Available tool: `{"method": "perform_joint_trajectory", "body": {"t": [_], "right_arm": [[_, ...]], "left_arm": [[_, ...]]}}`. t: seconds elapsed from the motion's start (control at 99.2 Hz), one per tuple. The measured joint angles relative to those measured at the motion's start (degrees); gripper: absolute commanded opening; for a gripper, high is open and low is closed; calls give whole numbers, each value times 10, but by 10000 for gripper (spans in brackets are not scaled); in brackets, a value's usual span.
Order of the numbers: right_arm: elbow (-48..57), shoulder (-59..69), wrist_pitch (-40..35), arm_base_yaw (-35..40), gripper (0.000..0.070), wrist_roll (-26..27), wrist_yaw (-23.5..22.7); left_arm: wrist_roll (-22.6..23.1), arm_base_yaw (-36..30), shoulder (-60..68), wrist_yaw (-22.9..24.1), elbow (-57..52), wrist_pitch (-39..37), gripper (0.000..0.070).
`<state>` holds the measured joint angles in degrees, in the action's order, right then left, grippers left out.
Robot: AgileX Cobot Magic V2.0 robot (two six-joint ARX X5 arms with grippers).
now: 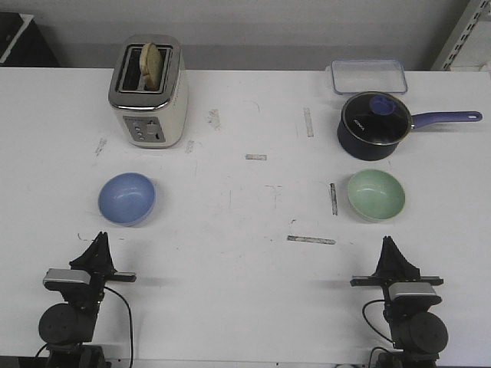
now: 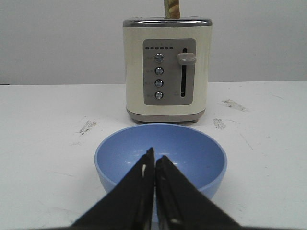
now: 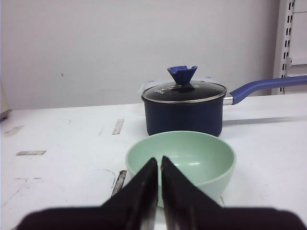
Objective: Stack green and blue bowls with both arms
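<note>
While both arms sit low at the near edge of the table, I read the scene this way:

Blue bowl: the blue bowl [image 1: 126,198] rests upright on the white table [image 1: 245,291], on my left side, just in front of the toaster [image 1: 148,92].

Green bowl: the green bowl [image 1: 376,195] rests upright on my right side, just in front of the saucepan [image 1: 376,124], well apart from the blue one.

Left gripper: the left gripper [image 1: 100,238] points at the blue bowl, short of it, fingers pressed together with only a slit between them, holding nothing.

Right gripper: the right gripper [image 1: 387,242] points at the green bowl, likewise closed and empty.

Step in hand: I judge the stacking not yet begun; the first reach is due.

Doing it well: I would spread the fingers before advancing, take the near rim with one finger inside and one outside, and lift level so the bowl does not tip. I would keep clear of the saucepan's long handle.

Front view only: it shows both bowls at once, the gap between them, and a clear lidded container [image 1: 368,76] behind the saucepan.

Wrist views only: they show the slit between the fingertips, each bowl's depth, the toaster's lever [image 2: 186,59] and dials, and the lid's knob [image 3: 182,75].
</note>
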<state>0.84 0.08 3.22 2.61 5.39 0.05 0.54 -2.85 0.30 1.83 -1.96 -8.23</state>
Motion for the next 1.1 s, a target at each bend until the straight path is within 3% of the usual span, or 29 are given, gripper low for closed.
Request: {"method": "perform_joint_trajectory", "body": {"t": [0.766,1.098], "right_arm": [[0,5,5,0,3,-16,-16],[49,96,-2,0,3,-21,-16]], "left_arm": [[0,0,0,0,0,0,1],[0,0,0,0,0,0,1]]}}
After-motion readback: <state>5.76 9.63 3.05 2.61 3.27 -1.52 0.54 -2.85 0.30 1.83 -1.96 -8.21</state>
